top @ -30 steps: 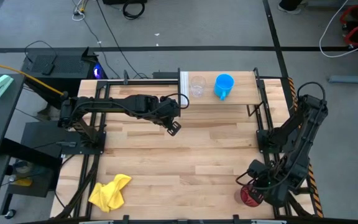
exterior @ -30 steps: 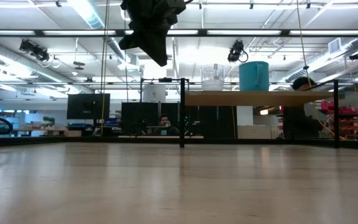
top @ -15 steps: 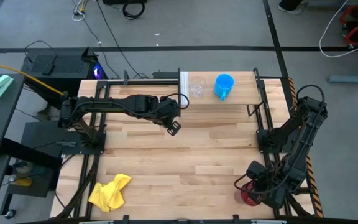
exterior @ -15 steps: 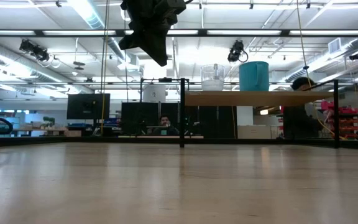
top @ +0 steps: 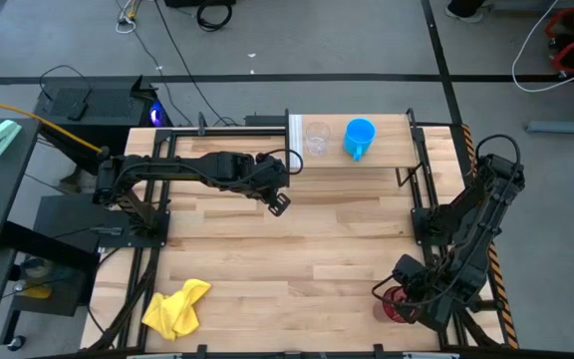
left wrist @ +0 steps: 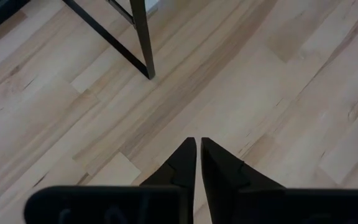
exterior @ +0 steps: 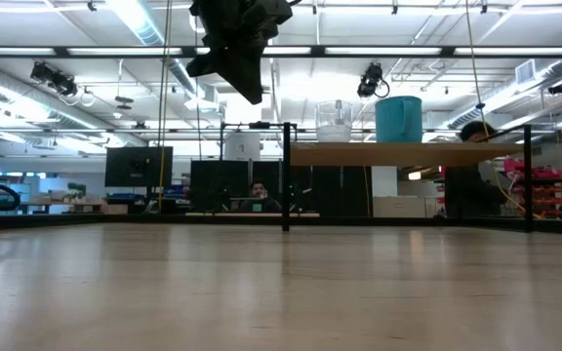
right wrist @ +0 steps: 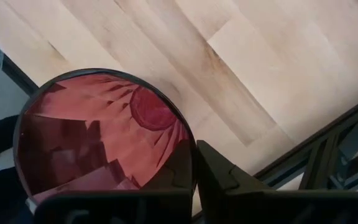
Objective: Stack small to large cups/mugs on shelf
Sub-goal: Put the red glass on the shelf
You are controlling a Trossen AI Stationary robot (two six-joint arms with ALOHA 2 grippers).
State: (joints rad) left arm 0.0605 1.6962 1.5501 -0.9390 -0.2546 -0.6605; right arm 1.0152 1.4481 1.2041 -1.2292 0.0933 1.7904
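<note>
I have the right gripper (right wrist: pixel 196 163) down at the near right corner of the table (top: pixel 297 249), its fingers pinched on the rim of the dark red tumbler (right wrist: pixel 98 134), one finger inside the wall and one outside. From above, the tumbler (top: pixel 395 305) shows only partly under that arm, close to the table's near edge and to the black frame rails running along the right side.

The left gripper (left wrist: pixel 197 155) hangs over bare planks just in front of the shelf's left end, fingers nearly together with only a thin slit between them and nothing in them. A thin black upright (left wrist: pixel 143 37) of the shelf stands just ahead of it.

On the shelf (top: pixel 387 160), at the far edge of the table, the clear plastic cup (top: pixel 316 138) stands beside the white end panel (top: pixel 294 130), and the blue mug (top: pixel 359 138) stands near it on the right, apart from it. In the low view both sit upright on the board.

A crumpled yellow cloth (top: pixel 175 307) lies at the near left corner, well apart from both arms.
</note>
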